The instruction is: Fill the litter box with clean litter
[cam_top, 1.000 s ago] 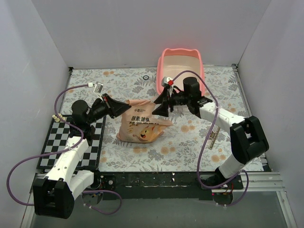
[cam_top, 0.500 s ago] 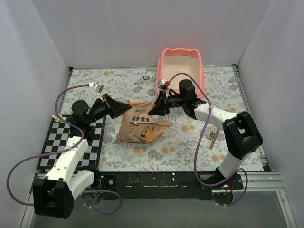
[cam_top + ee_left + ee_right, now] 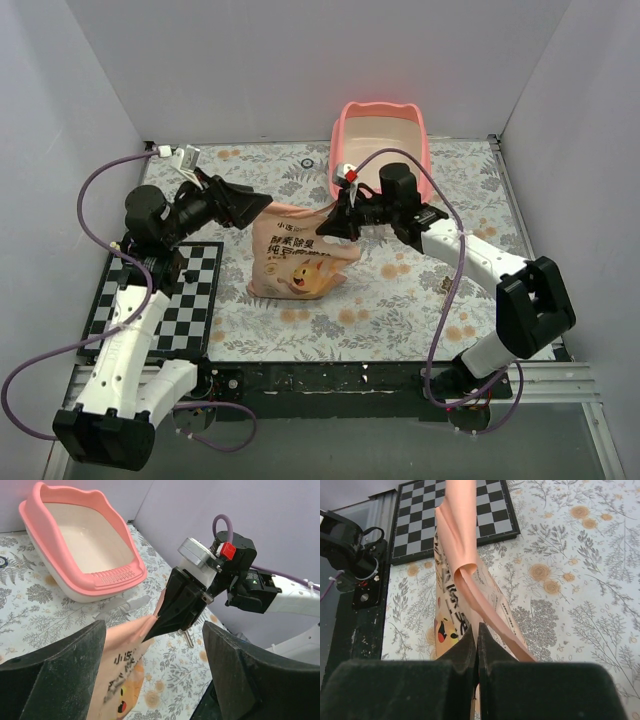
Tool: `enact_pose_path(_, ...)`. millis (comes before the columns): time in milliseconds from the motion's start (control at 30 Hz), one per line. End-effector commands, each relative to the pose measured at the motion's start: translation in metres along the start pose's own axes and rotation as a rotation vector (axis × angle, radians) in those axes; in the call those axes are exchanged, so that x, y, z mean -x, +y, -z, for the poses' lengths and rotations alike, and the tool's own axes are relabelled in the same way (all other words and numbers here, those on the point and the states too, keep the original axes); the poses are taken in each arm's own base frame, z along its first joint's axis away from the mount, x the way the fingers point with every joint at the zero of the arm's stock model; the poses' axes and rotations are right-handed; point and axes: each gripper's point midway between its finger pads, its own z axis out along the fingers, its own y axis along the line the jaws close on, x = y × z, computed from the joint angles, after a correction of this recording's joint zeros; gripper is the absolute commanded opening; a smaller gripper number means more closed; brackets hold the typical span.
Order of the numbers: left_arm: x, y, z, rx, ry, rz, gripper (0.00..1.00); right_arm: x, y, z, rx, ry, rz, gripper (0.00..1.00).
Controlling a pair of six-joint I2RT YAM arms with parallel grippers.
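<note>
The pink litter box (image 3: 343, 140) stands at the back of the table, its cream base bare (image 3: 90, 540). No clean litter shows; it is hidden. An orange-tan printed bag (image 3: 298, 262) stands mid-table. My right gripper (image 3: 326, 228) is shut on the bag's upper right edge, and in its own view the jaws (image 3: 478, 632) pinch the folded bag film (image 3: 457, 555). My left gripper (image 3: 257, 208) hovers open just left of the bag top. In the left wrist view the bag corner (image 3: 122, 660) lies loose between the left gripper's (image 3: 154, 647) wide-apart fingers.
A checkerboard mat (image 3: 195, 290) lies at the left front. A small ring (image 3: 307, 162) lies near the back, and a thin tan strip (image 3: 447, 286) at the right. White walls close in three sides.
My right gripper closed on the bag's upper edge. My left gripper opened, let go of the bag's left corner and drew back up and to the left.
</note>
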Motion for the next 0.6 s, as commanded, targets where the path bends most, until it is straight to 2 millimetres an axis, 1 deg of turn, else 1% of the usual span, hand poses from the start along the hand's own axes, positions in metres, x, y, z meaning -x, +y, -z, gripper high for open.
enact_pose_path(0,-0.006,0.001,0.013,0.092,0.057,-0.006,0.79,0.031,-0.01,0.021,-0.144,0.039,0.14,0.01)
enact_pose_path(33,-0.008,0.003,0.012,0.095,0.08,-0.01,0.79,0.027,-0.005,0.023,-0.143,0.072,0.136,0.01)
enact_pose_path(133,-0.012,0.006,0.008,0.085,0.149,-0.054,0.79,0.036,0.009,0.026,-0.132,0.122,0.198,0.01)
enact_pose_path(167,-0.011,0.01,0.006,0.096,0.163,-0.077,0.79,0.039,0.014,0.027,-0.119,0.134,0.216,0.01)
enact_pose_path(267,-0.014,0.014,-0.003,0.119,0.208,-0.132,0.81,0.044,0.031,0.03,-0.075,0.178,0.256,0.01)
enact_pose_path(400,-0.025,0.006,-0.019,0.096,0.289,-0.23,0.84,0.041,0.056,0.03,-0.007,0.245,0.273,0.01)
enact_pose_path(500,-0.024,-0.003,-0.023,0.065,0.299,-0.346,0.86,0.041,0.072,0.032,0.035,0.246,0.281,0.01)
enact_pose_path(567,-0.027,-0.013,-0.022,0.008,0.313,-0.404,0.87,0.041,0.078,0.033,0.049,0.241,0.279,0.01)
